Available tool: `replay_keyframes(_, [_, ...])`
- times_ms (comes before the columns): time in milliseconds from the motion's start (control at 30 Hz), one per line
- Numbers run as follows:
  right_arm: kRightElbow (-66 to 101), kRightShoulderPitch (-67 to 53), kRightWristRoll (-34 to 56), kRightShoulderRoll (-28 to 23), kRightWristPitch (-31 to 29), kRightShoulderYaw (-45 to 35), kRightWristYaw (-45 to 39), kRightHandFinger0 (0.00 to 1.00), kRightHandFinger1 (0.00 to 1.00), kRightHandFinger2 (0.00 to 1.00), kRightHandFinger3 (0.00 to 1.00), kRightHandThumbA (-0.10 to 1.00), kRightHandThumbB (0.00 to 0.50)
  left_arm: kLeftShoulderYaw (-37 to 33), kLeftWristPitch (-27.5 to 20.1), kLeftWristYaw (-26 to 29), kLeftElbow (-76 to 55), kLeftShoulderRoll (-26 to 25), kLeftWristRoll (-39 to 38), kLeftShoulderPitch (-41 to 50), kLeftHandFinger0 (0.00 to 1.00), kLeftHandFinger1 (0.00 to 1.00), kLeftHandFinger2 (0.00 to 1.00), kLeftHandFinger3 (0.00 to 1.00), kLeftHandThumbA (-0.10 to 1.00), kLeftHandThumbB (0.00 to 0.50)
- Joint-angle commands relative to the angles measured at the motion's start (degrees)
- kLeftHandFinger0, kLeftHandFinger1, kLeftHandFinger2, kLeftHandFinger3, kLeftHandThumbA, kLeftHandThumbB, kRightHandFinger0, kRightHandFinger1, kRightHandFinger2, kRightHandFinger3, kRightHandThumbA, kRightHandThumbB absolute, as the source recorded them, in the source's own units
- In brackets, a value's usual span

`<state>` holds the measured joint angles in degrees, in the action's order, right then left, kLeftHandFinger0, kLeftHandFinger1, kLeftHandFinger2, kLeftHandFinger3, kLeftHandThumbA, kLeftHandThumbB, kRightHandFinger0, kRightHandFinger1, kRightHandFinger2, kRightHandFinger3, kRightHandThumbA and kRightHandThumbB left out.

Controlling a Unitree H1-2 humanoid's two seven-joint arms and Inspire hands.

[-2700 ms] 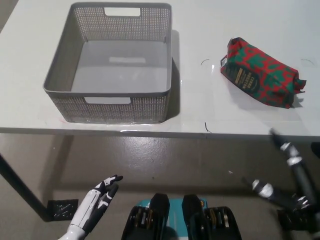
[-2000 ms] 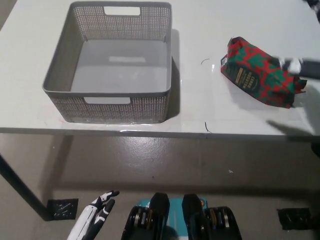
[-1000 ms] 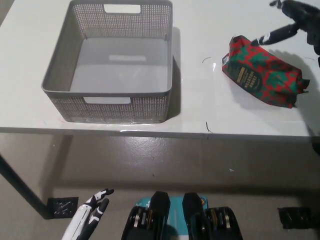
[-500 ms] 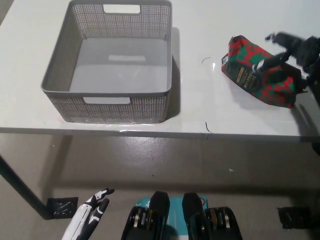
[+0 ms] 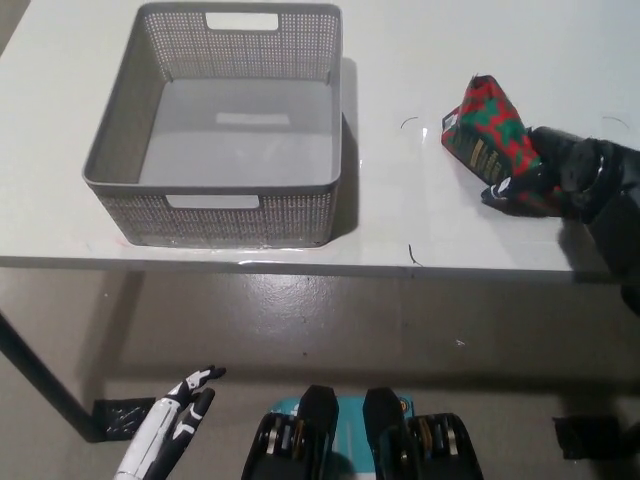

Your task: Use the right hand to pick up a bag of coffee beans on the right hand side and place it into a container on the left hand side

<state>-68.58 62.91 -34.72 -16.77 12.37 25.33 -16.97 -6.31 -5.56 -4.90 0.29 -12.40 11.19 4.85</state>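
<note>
Fingers of my black right hand (image 5: 560,175) are wrapping around the red-and-green coffee bag (image 5: 488,135) near the right edge of the white tabletop (image 5: 400,215), curling over the bag's right end and pinching it from above and below. I am seeing the bag tilted, its left end raised and its dark label facing the front edge of the tabletop; whether its lower side is touching the surface I cannot tell, since my hand is covering that part. The grey mesh basket (image 5: 130,125) is sitting on the left part of the tabletop, well apart from the bag, with its front wall near the front edge and a cut-out handle showing in both the far and the near wall. Inside it I am seeing only its smooth grey floor. My white left hand (image 5: 170,432) is hanging low below the tabletop's front edge, at the lower left, holding nothing, its fingers straight and slightly spread.
</note>
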Motion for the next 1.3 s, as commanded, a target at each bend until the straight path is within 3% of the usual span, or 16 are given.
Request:
replay_keyframes(0, [-5.9, -3.5, 0.9, 3.7, -3.1, 0.6, 4.0, 1.0, 1.0, 1.0, 1.0, 0.77, 0.5, 0.7, -2.2, -0.8, -1.4, -1.0, -1.3, -0.6, 1.0, 1.0, 1.0, 1.0, 1.0, 0.443])
replay_keyframes(33, [-6.3, -3.9, 0.7, 3.8, -3.7, 0.4, 9.2, 1.0, 1.0, 1.0, 1.0, 0.65, 0.488, 0.6, -1.9, -0.7, -1.5, -1.0, -0.9, -0.6, 1.0, 1.0, 1.0, 1.0, 1.0, 0.453])
replay_keyframes(67, [-6.6, -4.5, 0.5, 3.6, -5.7, 0.3, 13.6, 1.0, 1.0, 1.0, 1.0, 0.52, 0.386, 0.6, -1.8, -0.7, -1.6, -1.0, -0.8, -0.6, 1.0, 1.0, 1.0, 1.0, 1.0, 0.454])
replay_keyframes(133, [-6.7, -5.5, 0.1, 3.4, -8.8, 0.0, 23.0, 0.63, 0.71, 0.81, 1.0, 0.12, 0.298, 0.6, -2.0, -0.7, -1.5, -1.0, -0.7, -0.7, 1.0, 1.0, 1.0, 1.0, 1.0, 0.459])
replay_keyframes(167, [-6.4, -5.7, 1.0, 3.5, -10.3, -1.3, 27.8, 0.32, 0.4, 0.49, 0.8, -0.09, 0.233, 0.7, -1.8, -0.7, -1.5, -1.2, -0.7, -1.2, 1.0, 1.0, 1.0, 1.0, 1.0, 0.46])
replay_keyframes(200, [-5.7, -6.3, 2.8, 3.3, -13.5, -3.5, 31.0, 0.18, 0.25, 0.32, 0.34, -0.1, 0.209, 0.7, -1.6, -0.8, -1.5, -1.2, -0.8, -1.2, 1.0, 1.0, 1.0, 1.0, 1.0, 0.453])
replay_keyframes(233, [-5.9, -6.1, 3.4, 3.4, -14.8, -4.1, 32.2, 0.05, 0.11, 0.19, 0.25, -0.1, 0.186, 0.8, -1.6, -0.8, -1.5, -1.2, -1.0, -1.3, 1.0, 1.0, 1.0, 1.0, 1.0, 0.454])
replay_keyframes(267, [-5.5, -6.0, 3.5, 3.4, -15.5, -4.4, 32.8, 0.0, 0.13, 0.35, 0.4, -0.1, 0.183, 0.9, -1.6, -0.8, -1.4, -1.2, -1.1, -1.3, 1.0, 1.0, 1.0, 1.0, 1.0, 0.453])
replay_keyframes(333, [-4.6, -5.8, 3.5, 3.4, -16.6, -5.1, 34.7, 0.06, 0.48, 0.88, 0.89, -0.1, 0.154, 0.8, -1.7, -0.9, -1.4, -1.2, -1.1, -1.3, 1.0, 1.0, 1.0, 1.0, 1.0, 0.448])
replay_keyframes(400, [-4.6, -5.7, 4.1, 3.5, -19.0, -6.0, 36.5, 0.11, 0.58, 0.98, 0.97, -0.1, 0.147, 0.8, -1.5, -0.9, -1.4, -1.3, -1.0, -1.3, 1.0, 1.0, 1.0, 1.0, 1.0, 0.442])
replay_keyframes(833, [0.2, 2.1, 5.3, 5.1, -22.7, -11.3, 42.6, 0.04, 0.62, 0.96, 1.0, -0.1, 0.098, 0.7, -1.3, -0.5, -0.9, -1.2, -0.3, -0.6, 1.0, 1.0, 1.0, 1.0, 1.0, 0.416])
replay_keyframes(933, [5.3, 3.4, 5.6, 5.0, -21.3, -12.5, 42.0, 0.0, 0.49, 0.92, 0.8, -0.1, 0.124, 0.6, -1.4, -0.4, -0.8, -1.3, 0.0, -0.6, 1.0, 1.0, 1.0, 1.0, 1.0, 0.408])
replay_keyframes(1100, [17.7, 6.1, 4.8, 4.2, -17.8, -14.1, 39.8, 0.0, 0.45, 0.86, 0.93, -0.1, 0.154, 0.5, -0.8, -0.4, -1.3, -1.2, 0.2, -0.6, 1.0, 1.0, 1.0, 1.0, 1.0, 0.404])
replay_keyframes(1133, [19.7, 6.4, 4.7, 4.0, -17.3, -14.3, 39.5, 0.01, 0.5, 0.89, 0.96, -0.1, 0.075, 0.4, -0.9, -0.4, -1.2, -1.2, 0.4, -0.8, 1.0, 1.0, 1.0, 1.0, 1.0, 0.407])
replay_keyframes(1167, [22.2, 6.9, 4.8, 4.0, -16.1, -14.7, 38.8, 0.03, 0.53, 0.87, 0.94, -0.1, 0.156, 0.4, -0.8, -0.4, -1.2, -1.2, 0.4, -0.8, 1.0, 1.0, 1.0, 1.0, 1.0, 0.41])
replay_keyframes(1267, [27.5, 9.1, 4.8, 3.9, -13.9, -15.4, 36.7, 0.0, 0.34, 0.69, 0.7, -0.1, 0.22, 0.1, -0.5, -0.6, -1.3, -1.3, 1.0, -1.3, 1.0, 1.0, 1.0, 1.0, 1.0, 0.399])
